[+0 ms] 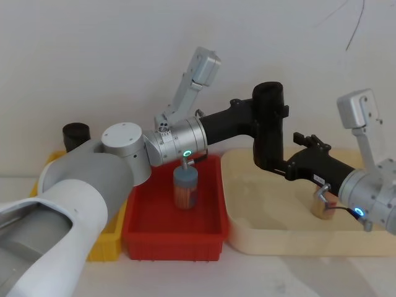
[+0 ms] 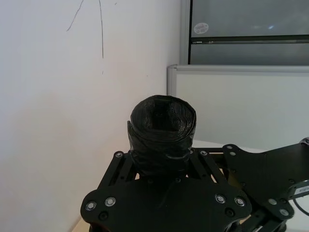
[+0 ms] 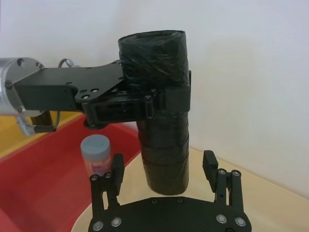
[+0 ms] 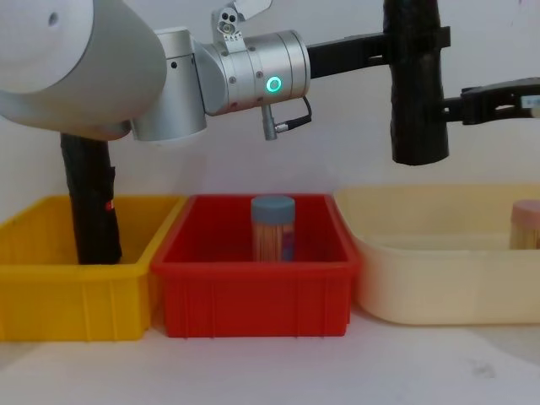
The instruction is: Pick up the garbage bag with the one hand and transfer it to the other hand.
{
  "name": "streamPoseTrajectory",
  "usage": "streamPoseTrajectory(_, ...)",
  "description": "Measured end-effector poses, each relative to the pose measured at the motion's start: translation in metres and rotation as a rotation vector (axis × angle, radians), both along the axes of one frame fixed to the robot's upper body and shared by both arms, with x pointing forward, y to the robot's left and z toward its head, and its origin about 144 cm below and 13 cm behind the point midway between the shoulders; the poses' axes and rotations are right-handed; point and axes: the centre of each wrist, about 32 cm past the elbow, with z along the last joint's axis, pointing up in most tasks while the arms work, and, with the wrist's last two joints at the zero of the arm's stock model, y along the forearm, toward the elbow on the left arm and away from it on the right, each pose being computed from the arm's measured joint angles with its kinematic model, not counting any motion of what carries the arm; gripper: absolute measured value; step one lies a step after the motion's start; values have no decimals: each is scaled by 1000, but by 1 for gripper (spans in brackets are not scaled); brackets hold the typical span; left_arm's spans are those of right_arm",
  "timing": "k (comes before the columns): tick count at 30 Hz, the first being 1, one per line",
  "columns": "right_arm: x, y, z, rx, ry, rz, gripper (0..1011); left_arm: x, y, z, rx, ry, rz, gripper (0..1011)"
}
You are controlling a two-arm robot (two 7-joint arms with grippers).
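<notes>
White wall stands behind a pale table (image 4: 439,371) that carries three bins in a row: a yellow plastic bin (image 4: 51,287) at the robot's left, a red plastic bin (image 4: 253,295) in the middle and a cream oval tray (image 4: 430,287) at the right. High above the left part of the cream tray hangs the tall black crinkly garbage bag roll (image 4: 418,93), upright and clear of everything below it. The left hand (image 3: 157,99), black and long-fingered on the silver-grey arm with the green glowing ring, reaches in from the left and is clamped around the upper part of the roll; in the left wrist view the roll's ribbed top (image 2: 163,121) stands up between its fingers. The right hand (image 3: 164,169), on the arm with the blue ring, comes in from the right at the roll's lower part, its fingers (image 3: 118,166) spread wide on either side of the roll, with a gap showing on each side. A blue-capped cylinder of wooden sticks (image 4: 272,228) stands in the red bin. A slimmer black roll with a small red mark (image 4: 91,202) leans in the yellow bin.
</notes>
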Motion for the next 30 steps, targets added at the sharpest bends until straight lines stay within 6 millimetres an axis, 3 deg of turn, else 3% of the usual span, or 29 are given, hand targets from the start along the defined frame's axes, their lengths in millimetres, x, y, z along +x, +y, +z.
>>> streamPoseTrajectory(30,19,28,-4,-16,-25,-7,992,0,0,0,0,0,0,356)
